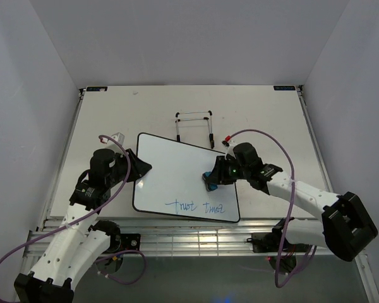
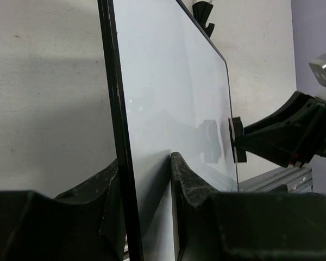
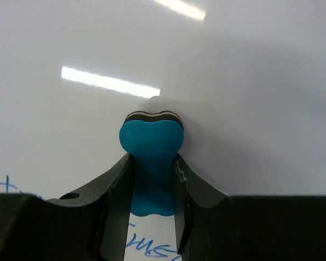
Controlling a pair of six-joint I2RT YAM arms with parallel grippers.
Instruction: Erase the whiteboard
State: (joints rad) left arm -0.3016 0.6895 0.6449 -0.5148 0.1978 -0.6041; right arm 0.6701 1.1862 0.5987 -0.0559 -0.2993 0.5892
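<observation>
The whiteboard [image 1: 177, 173] is tilted up mid-table, white with a thin black rim, blue handwriting [image 1: 194, 206] along its near edge. My left gripper [image 1: 138, 168] is shut on the board's left edge; in the left wrist view the rim [image 2: 115, 114] runs between its fingers [image 2: 183, 173]. My right gripper [image 1: 211, 180] is shut on a small blue bone-shaped eraser [image 3: 150, 142], whose dark felt face presses against the board [image 3: 250, 81]. Blue scrawl [image 3: 152, 247] shows just below the eraser in the right wrist view.
A thin silver metal easel stand [image 1: 194, 126] sits behind the board. A small white and grey block [image 1: 117, 136] is fixed to my left gripper near the board's far left corner. Purple cables loop from both arms. An aluminium rail [image 1: 196, 237] borders the near table edge.
</observation>
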